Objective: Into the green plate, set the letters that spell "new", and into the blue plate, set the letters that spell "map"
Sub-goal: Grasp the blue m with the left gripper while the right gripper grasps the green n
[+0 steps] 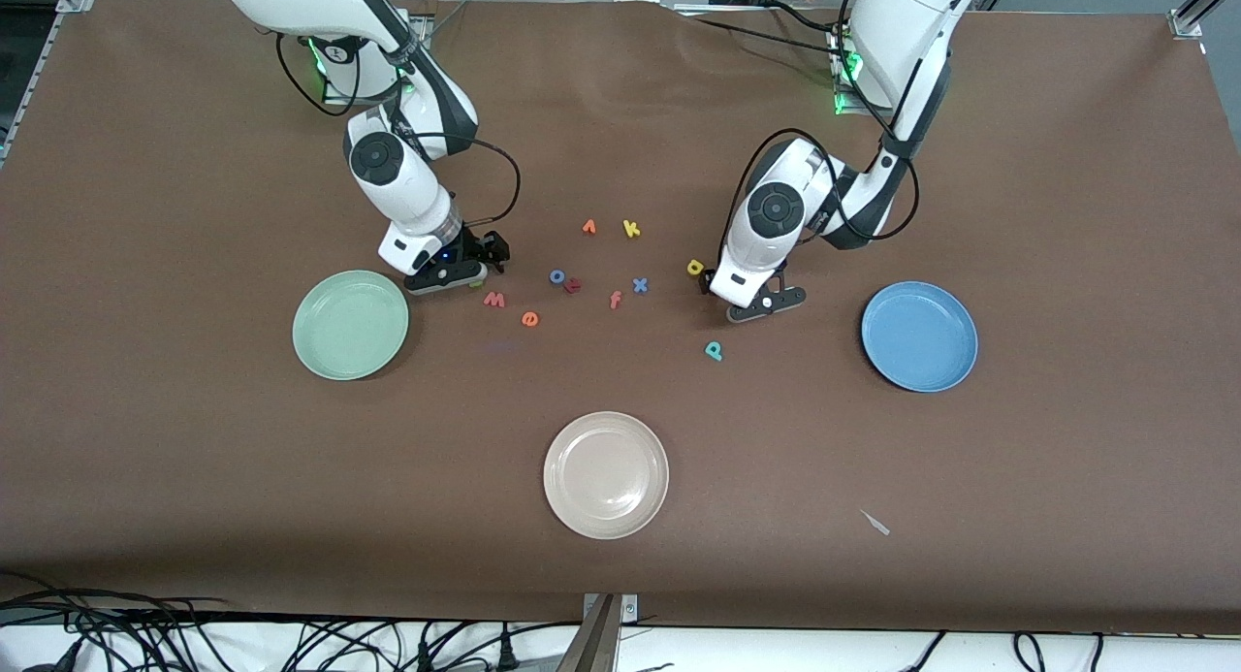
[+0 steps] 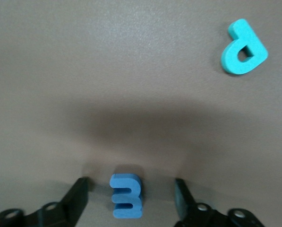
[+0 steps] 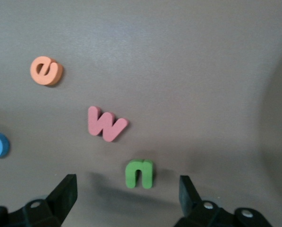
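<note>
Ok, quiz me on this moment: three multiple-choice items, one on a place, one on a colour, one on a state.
1. The left gripper is down over:
A. the blue m
B. a plate
C. bare table with no letter

2. Which colour is the plate nearest the front camera?
A. green
B. blue
C. beige

3. The right gripper is:
A. open, with a finger on each side of the green n
B. shut on that letter
C. shut and empty

Answers:
1 A: in the left wrist view the blue m lies between the fingers.
2 C: the beige plate lies lowest in the front view.
3 A: the right wrist view shows a gap on both sides of the green n.
</note>
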You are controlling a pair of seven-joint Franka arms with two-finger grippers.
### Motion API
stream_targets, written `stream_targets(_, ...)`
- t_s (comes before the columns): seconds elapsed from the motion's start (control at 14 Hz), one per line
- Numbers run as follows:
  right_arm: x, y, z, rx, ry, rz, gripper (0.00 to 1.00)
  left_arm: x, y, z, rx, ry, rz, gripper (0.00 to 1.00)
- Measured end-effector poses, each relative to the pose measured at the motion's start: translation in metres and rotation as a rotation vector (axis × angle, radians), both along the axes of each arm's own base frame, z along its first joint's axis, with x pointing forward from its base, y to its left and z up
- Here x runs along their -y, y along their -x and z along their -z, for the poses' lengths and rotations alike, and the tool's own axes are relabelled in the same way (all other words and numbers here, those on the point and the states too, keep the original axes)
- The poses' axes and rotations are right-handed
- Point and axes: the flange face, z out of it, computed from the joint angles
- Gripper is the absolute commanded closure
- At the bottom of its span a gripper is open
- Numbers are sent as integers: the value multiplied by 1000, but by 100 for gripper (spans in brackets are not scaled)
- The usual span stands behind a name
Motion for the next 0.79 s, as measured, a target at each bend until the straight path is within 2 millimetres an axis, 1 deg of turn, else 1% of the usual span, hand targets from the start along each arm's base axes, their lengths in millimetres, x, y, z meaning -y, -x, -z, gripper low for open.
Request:
stream_targets(0.14, 3, -1, 0, 1, 2, 5, 21, 1, 0, -1, 1, -1, -9, 33)
stream_targets(0.21, 3, -2, 0, 1, 2, 7, 24, 1, 1, 0, 0, -2, -15, 37)
stream_targets(0.29, 3, -2, 0, 1, 2, 7, 27, 3, 1, -1, 2, -1, -17, 40)
stream_targets(0.43, 3, -1, 1, -1, 3, 7, 35, 4, 1, -1, 3, -1, -18, 51)
stream_targets(0.64, 3, -1, 3, -1, 2, 7, 43, 4, 2, -3, 2, -2, -19, 68)
stream_targets(0.79, 3, -1, 7, 0, 0, 8, 54, 3, 1, -5, 1, -5, -20, 84)
